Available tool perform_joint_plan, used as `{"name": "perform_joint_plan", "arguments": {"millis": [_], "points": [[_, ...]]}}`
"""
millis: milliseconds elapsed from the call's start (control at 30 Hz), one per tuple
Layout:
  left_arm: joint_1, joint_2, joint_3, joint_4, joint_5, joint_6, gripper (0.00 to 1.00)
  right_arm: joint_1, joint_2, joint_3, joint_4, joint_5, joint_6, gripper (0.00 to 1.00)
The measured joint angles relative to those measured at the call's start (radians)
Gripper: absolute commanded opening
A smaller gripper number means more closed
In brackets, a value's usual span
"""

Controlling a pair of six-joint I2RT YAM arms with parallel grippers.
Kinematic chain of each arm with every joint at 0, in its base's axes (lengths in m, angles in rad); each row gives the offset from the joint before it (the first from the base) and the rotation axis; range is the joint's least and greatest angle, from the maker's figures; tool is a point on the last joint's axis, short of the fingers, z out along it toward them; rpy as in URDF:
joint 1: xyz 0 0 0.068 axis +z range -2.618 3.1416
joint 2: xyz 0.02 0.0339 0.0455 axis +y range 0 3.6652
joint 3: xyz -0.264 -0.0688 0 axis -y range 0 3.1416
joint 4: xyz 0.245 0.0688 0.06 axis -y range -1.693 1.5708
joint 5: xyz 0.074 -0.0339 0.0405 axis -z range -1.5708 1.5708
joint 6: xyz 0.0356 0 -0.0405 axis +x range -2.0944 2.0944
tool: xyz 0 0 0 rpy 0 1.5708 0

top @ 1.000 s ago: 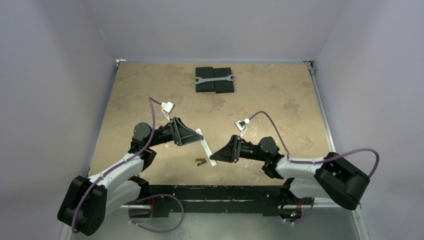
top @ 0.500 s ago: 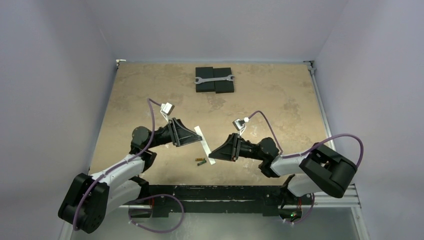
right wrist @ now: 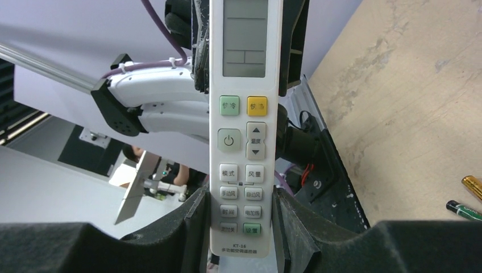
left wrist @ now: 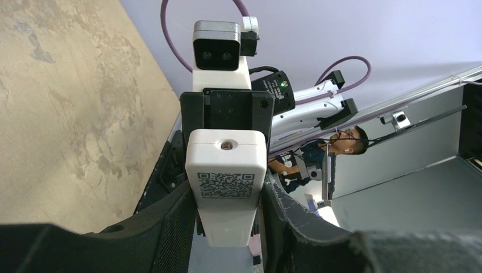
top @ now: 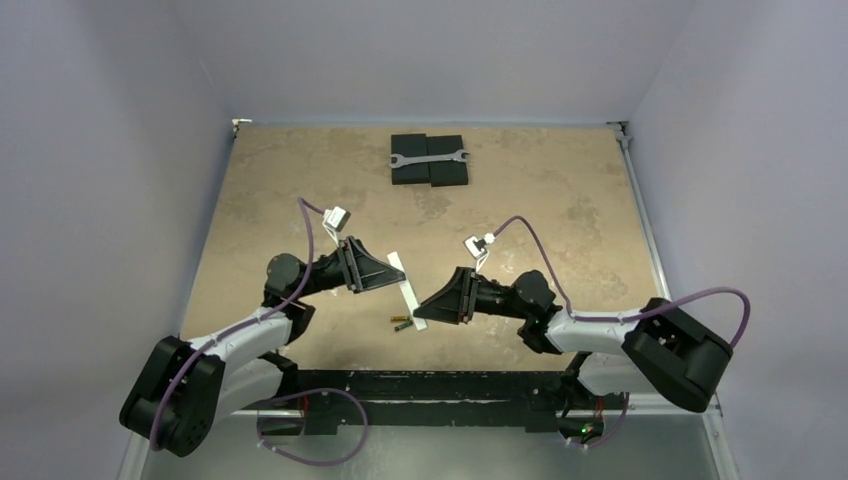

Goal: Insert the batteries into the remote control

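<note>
The remote control [top: 406, 288] hangs above the table between my two arms, a slim white handset. My right gripper [top: 426, 312] is shut on its button end; the right wrist view shows the remote control [right wrist: 245, 114] face-on, with the right gripper [right wrist: 239, 199] pressing both long edges. My left gripper [top: 394, 276] holds the screen end. In the left wrist view the remote control [left wrist: 227, 182] shows its back with a QR label, and both pads of the left gripper [left wrist: 227, 196] touch its sides. The batteries [top: 401, 323] lie on the table beneath, one gold [right wrist: 472, 186] and one dark green [right wrist: 463, 209].
A silver wrench [top: 428, 158] rests on two black blocks [top: 430, 175] at the back of the tan table [top: 550, 210]. Grey walls close in the left, back and right sides. A black rail [top: 420, 385] runs along the near edge by the arm bases.
My left gripper's jaws have closed in from wide open onto the remote's screen end. The right arm shifted slightly, still holding the remote. The batteries have not moved.
</note>
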Motion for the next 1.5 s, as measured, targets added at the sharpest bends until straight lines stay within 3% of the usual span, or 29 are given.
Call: {"name": "perform_joint_plan", "arguments": {"millis": [100,300,400,533,767,1033,1500], "points": [[0.0,0.002,-0.005,0.013,-0.008,0.0,0.0,0.011,-0.045,0.021,-0.101,0.015,-0.05,0.02],[-0.001,0.002,-0.024,0.017,-0.035,0.0,0.0,0.021,-0.093,0.044,-0.236,0.037,-0.11,0.54],[-0.004,0.0,-0.033,-0.008,-0.054,-0.001,0.0,0.024,-0.121,0.054,-0.305,0.057,-0.148,0.67],[-0.006,-0.015,-0.034,-0.058,-0.077,0.0,0.0,0.025,-0.183,0.065,-0.436,0.102,-0.219,0.76],[-0.006,-0.057,-0.034,-0.171,-0.122,0.019,0.0,0.068,-0.297,0.18,-0.74,0.226,-0.368,0.8],[-0.006,-0.078,-0.029,-0.391,-0.17,0.087,0.0,0.179,-0.306,0.321,-1.017,0.424,-0.506,0.8],[-0.006,-0.098,-0.003,-0.617,-0.24,0.137,0.0,0.336,-0.137,0.463,-1.276,0.718,-0.602,0.73]]}}
